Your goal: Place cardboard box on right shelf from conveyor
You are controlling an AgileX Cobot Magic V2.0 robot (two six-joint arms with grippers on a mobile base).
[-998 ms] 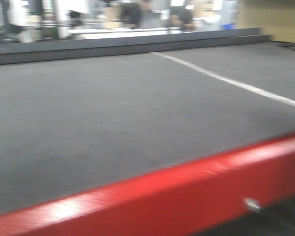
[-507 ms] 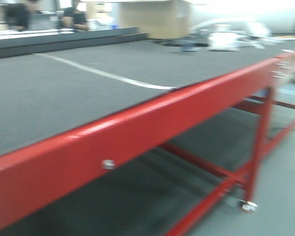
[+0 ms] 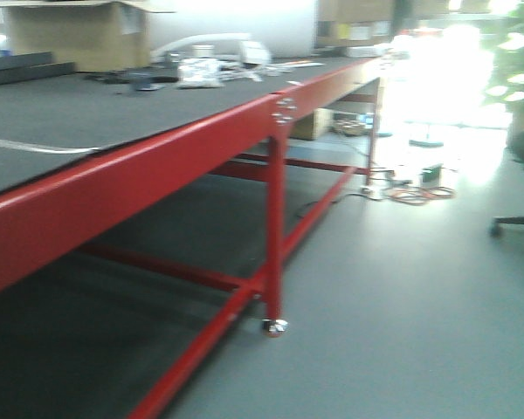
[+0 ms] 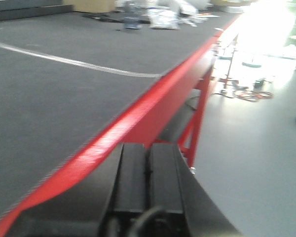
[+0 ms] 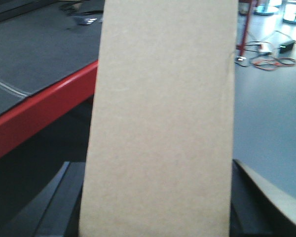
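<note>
Left claw (image 4: 148, 148) is fully closed, its two black fingers (image 4: 130, 177) pressed flat together with nothing in between, pointing straight ahead. Right claw (image 5: 155, 177) is clamped on the cardboard box (image 5: 163, 98), with a dark finger (image 5: 61, 197) poking out on each side. The box sticks out lengthwise past them and fills most of that wrist view.

Warehouse: long red-framed conveyor (image 3: 113, 113), carton (image 3: 70, 35).

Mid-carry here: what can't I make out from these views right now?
Right shelf: in no view.
Path ahead, right wrist view: hidden behind the cardboard box.
Clutter at the conveyor's far end, front view: blurred, too small.
Far floor, front view: washed out by glare.
</note>
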